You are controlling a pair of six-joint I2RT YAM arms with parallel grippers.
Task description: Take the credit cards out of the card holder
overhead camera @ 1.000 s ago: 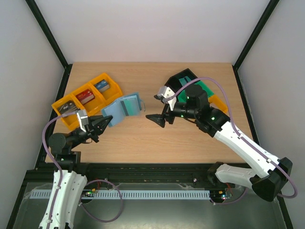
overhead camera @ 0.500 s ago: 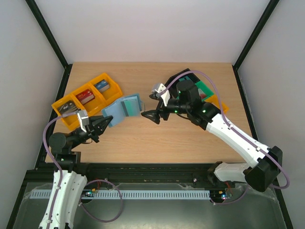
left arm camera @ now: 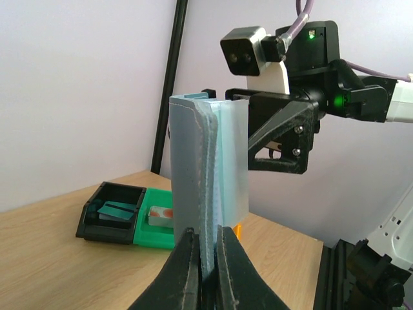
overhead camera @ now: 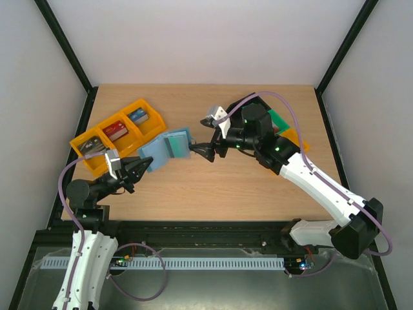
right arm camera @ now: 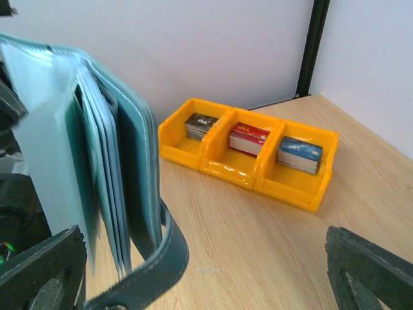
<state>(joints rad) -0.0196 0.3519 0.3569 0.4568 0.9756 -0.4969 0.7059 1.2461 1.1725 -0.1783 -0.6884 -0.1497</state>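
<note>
right gripper [overhead camera: 205, 135], jaws wide apart, has moved up to card holder [overhead camera: 166, 147] clamped in left gripper [overhead camera: 143, 167]; looks ready to pull.

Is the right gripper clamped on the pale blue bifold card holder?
No: the right gripper stands wide open, with the card holder near one finger.

The pinching left tool [left arm camera: 204, 242] is covering the lower edge of the card holder [left arm camera: 193, 168]. In the right wrist view the card holder is showing blurred and running off the bottom and left edges, while the bottom edge is cutting off the right tool [right arm camera: 200, 274]. From above, the right arm [overhead camera: 310, 177] is hiding most of the green tray [overhead camera: 282, 121] near the far right corner of the bench [overhead camera: 213, 187].
</note>
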